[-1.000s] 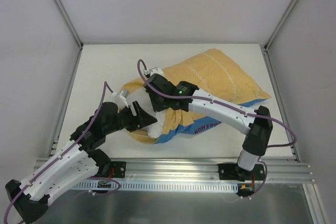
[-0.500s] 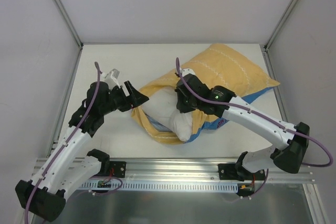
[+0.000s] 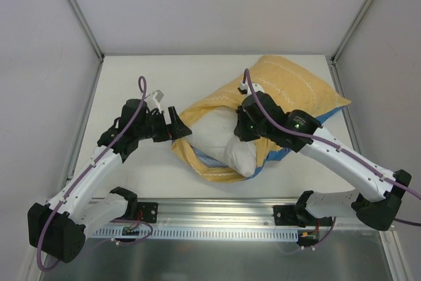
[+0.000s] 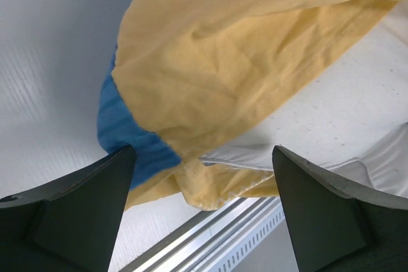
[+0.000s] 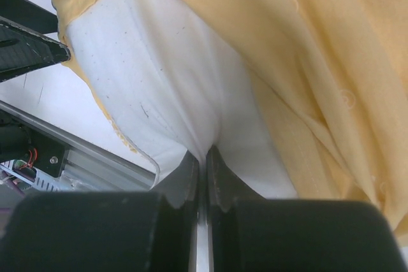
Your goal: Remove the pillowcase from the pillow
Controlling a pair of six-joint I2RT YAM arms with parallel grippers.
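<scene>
The pillowcase [image 3: 289,90] lies yellow side up at the table's middle right, its mouth gaping toward the front left. The white pillow [image 3: 220,139] bulges out of that mouth. My right gripper [image 3: 246,127] is shut on a pinch of the pillow's white fabric [image 5: 178,93], with the yellow pillowcase [image 5: 319,62] draped to its right. My left gripper [image 3: 179,125] is open at the left rim of the mouth, touching nothing. In the left wrist view its fingers [image 4: 76,214] stand wide apart below the yellow fabric [image 4: 223,62], a blue patch [image 4: 121,125] and white pillow [image 4: 357,106].
An aluminium rail [image 3: 217,212] runs along the table's front edge and shows in the left wrist view [image 4: 242,234]. White enclosure walls with metal posts [image 3: 79,11] ring the white table [image 3: 131,83]. One finger of the left gripper [image 5: 25,36] shows at the upper left of the right wrist view.
My right gripper has moved right, dragging the pillow and pillowcase that way. My left gripper moved from the pillow's front-left corner up to the mouth's left rim. More white pillow shows.
</scene>
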